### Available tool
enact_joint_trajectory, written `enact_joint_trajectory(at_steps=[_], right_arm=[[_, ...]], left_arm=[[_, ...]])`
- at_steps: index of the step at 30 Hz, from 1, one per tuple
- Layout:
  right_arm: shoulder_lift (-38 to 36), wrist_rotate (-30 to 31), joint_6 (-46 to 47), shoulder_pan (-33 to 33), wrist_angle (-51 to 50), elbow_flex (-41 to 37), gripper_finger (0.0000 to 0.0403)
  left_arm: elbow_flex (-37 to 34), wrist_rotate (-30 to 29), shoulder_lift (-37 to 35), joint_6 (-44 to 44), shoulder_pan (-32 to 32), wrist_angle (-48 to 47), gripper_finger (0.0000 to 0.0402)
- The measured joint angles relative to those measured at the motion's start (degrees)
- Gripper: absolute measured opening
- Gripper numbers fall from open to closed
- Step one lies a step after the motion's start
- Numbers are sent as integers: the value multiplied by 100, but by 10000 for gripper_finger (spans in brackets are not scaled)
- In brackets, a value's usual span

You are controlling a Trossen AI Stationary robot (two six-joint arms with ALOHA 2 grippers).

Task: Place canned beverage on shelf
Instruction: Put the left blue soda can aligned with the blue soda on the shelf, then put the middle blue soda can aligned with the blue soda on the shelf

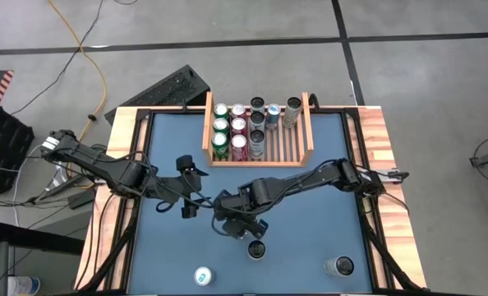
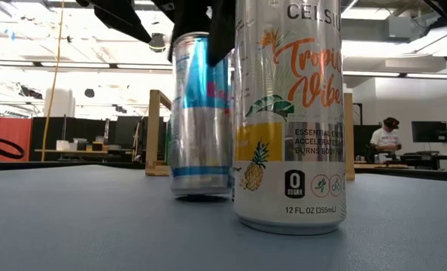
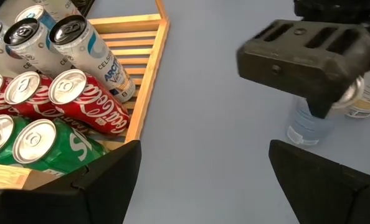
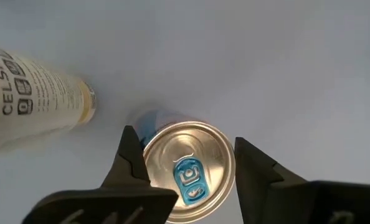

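Light-wood shelf (image 1: 307, 131) is sitting at the blue counter's (image 1: 310, 214) far edge, holding eleven upright cans (image 1: 238, 125). Four loose cans are standing nearer: a pineapple-print can (image 2: 289, 113), a blue-and-silver can (image 4: 188, 170), and two others (image 1: 339, 266). Right gripper (image 4: 190, 163) is straddling the blue-and-silver can, fingers open, not visibly touching. Left gripper (image 1: 188, 187) is hovering mid-counter, spread wide, empty.

Bright, even overhead light; ceiling fixtures (image 2: 404, 13) blow out white in the low view. Soft shadows under the arms on the table (image 1: 310, 222). Right wrist view hazy, the Celsius can (image 4: 29, 102) blurred. Can tops (image 3: 66, 87) glint.
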Motion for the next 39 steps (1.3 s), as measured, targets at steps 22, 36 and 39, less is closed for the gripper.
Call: enact_joint_trajectory(at_steps=[22, 36, 39], right_arm=[[-15, 124, 1330, -587, -1251, 503, 53], [10, -125, 2060, -776, -1785, 962, 96], [-349, -181, 2136, -650, -1772, 811, 108]], left_arm=[[0, 38, 0, -46, -2, -51, 341], [0, 102, -32, 30, -47, 16, 341], [0, 171, -107, 347, -140, 75, 341]])
